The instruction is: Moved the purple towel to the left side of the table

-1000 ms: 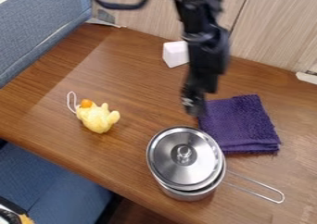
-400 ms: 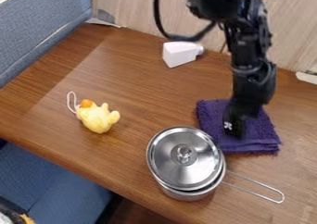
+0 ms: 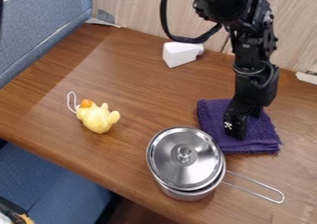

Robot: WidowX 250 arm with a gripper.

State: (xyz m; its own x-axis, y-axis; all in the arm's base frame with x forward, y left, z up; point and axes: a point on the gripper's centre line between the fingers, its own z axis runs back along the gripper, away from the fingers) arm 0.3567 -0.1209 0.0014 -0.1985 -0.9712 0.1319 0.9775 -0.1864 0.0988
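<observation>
Camera view: the black gripper [image 3: 236,128] hangs down over the purple towel [image 3: 267,137], its lower end set against the middle of the cloth. I cannot tell whether its jaws are open, closed or gripping the fabric. The towel lies folded into a rough square on the right half of the counter [image 3: 139,91], flat, with its layers showing along its near edge. From the jaws the black arm [image 3: 250,56] rises to the top edge of the view, and a black cable [image 3: 186,39] loops out to its left.

Just beside the towel, on its near left side, stands a stainless steel pot [image 3: 189,194] with a round metal lid [image 3: 170,160] on it, a knob at the center. Its wire handle [image 3: 263,184] reaches out toward the lower right, in front of the towel. Farther back, near the wood-grain wall [image 3: 130,8], a white bottle [image 3: 180,54] lies on its side with its cap pointing right. Well apart on the left sits a yellow plush chick [image 3: 98,119], with an orange beak and a white loop of cord [image 3: 69,102]. Past the left edge of the counter are a blue-gray padded panel [image 3: 40,26] and, lower down, a blue seat [image 3: 53,181].
</observation>
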